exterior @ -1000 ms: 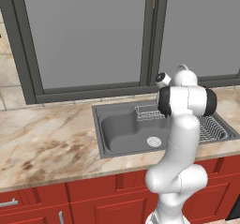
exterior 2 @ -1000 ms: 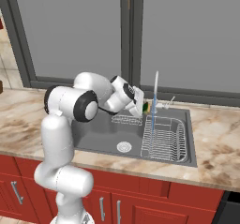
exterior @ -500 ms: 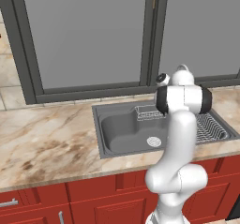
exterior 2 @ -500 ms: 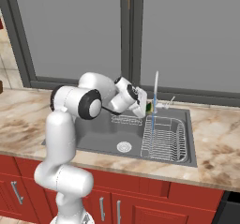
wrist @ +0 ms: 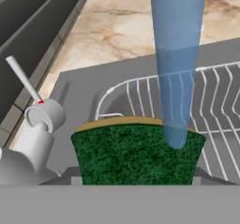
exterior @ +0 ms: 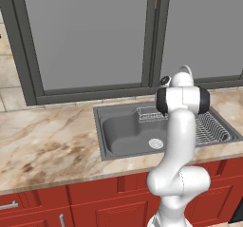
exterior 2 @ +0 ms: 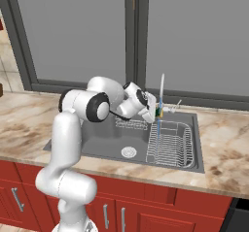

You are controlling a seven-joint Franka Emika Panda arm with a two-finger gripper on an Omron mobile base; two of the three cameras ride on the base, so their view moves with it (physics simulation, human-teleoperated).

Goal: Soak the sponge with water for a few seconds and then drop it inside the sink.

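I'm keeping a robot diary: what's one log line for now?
pincer: shut on green-and-yellow sponge | pale-blue water stream: hitting sponge | below: dish rack

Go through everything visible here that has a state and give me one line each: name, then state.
gripper: shut on the sponge, held over the sink
sponge: gripped, green face in the hand view, water landing on it
water: running, pale-blue stream
faucet: on
sink: basin holds no dishes, drain uncovered
dish rack: nothing on it

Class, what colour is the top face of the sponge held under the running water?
Dark green, with a thin yellow edge behind it. The sponge shows best in the hand view.
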